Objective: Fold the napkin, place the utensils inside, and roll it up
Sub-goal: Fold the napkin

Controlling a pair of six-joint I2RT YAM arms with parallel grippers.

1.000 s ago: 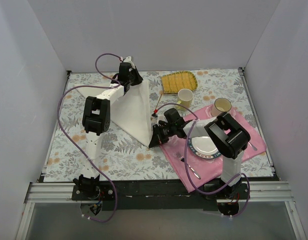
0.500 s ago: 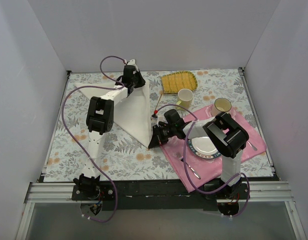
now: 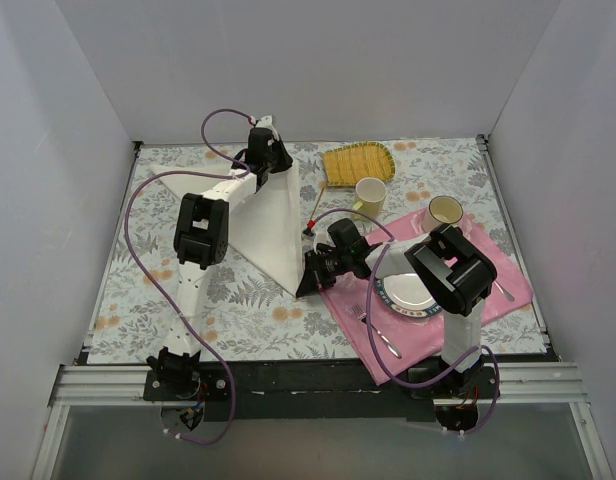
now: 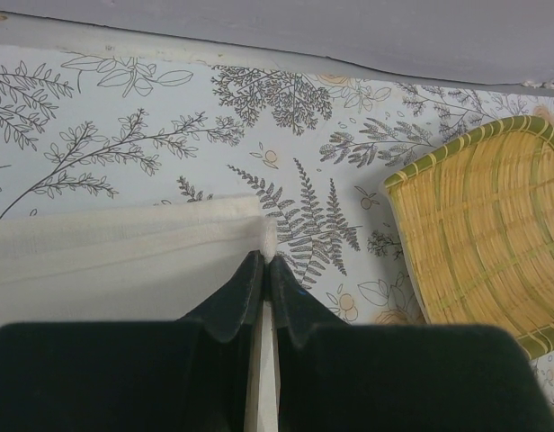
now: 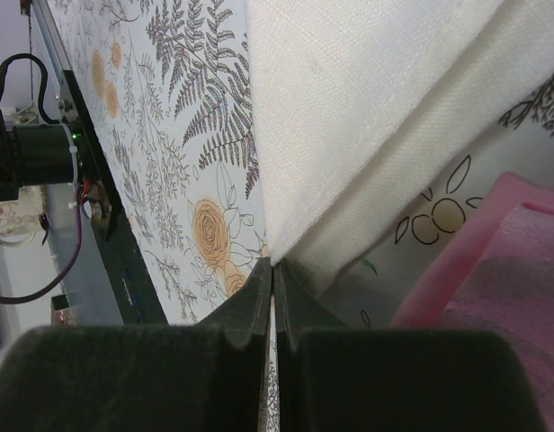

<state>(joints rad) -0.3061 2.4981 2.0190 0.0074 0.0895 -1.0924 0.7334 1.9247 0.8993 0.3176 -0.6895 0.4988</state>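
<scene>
The cream-white napkin (image 3: 263, 220) lies folded in a triangle on the floral tablecloth. My left gripper (image 3: 273, 160) is shut on its far corner, seen in the left wrist view (image 4: 263, 256) with the cloth (image 4: 124, 243) running left. My right gripper (image 3: 306, 285) is shut on the near corner, seen in the right wrist view (image 5: 272, 265) under the folded cloth (image 5: 367, 108). The slim gold utensil (image 3: 318, 208) lies on the table between the napkin's right edge and a mug.
A yellow ribbed mat (image 3: 356, 163) lies at the back, close right of my left gripper (image 4: 484, 234). Two mugs (image 3: 370, 194) (image 3: 443, 213), a plate (image 3: 413, 293) and silver cutlery (image 3: 388, 345) sit on or by the pink placemat (image 3: 508, 285) (image 5: 493, 270). White walls stand on three sides.
My left gripper has moved a little to the right and down with the napkin's far corner, pulling the fold tauter. The right gripper has stayed in place.
</scene>
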